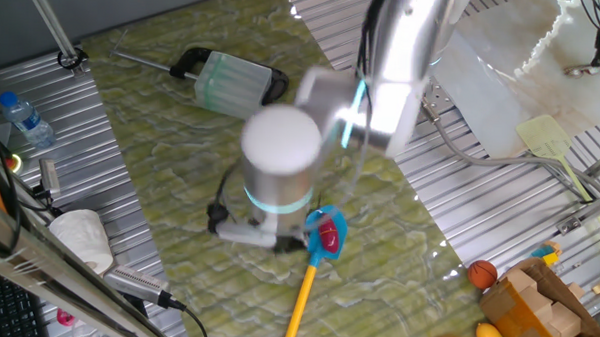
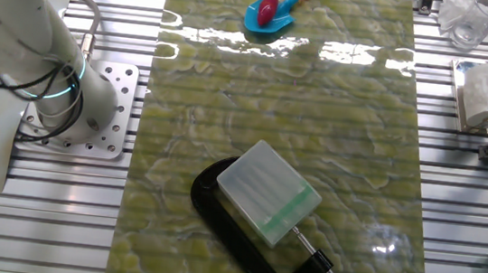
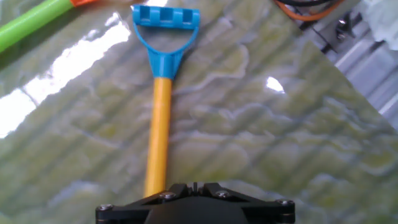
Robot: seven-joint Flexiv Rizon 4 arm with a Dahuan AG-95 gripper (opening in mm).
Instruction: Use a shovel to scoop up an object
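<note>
1. Shovel shaft runs out from under my gripper in the hand view. The fingers are closed above the yellow shaft, not clamped on it.
2. Its blue blade rests on the green marbled mat, just right of the arm's white housing. The dark red object sits in the blade.
3. I judge the shovel light, stiff plastic and fairly slick. Low on the shaft near the blade looks the steadiest hold. The object looks free to roll off if the blade tips.
4. Far from the shovel on the mat lies a pale translucent plastic box with a black C-clamp; nothing is visible inside.
5. At the near right, a cardboard box stands beside an orange ball; its contents are unclear.
</note>
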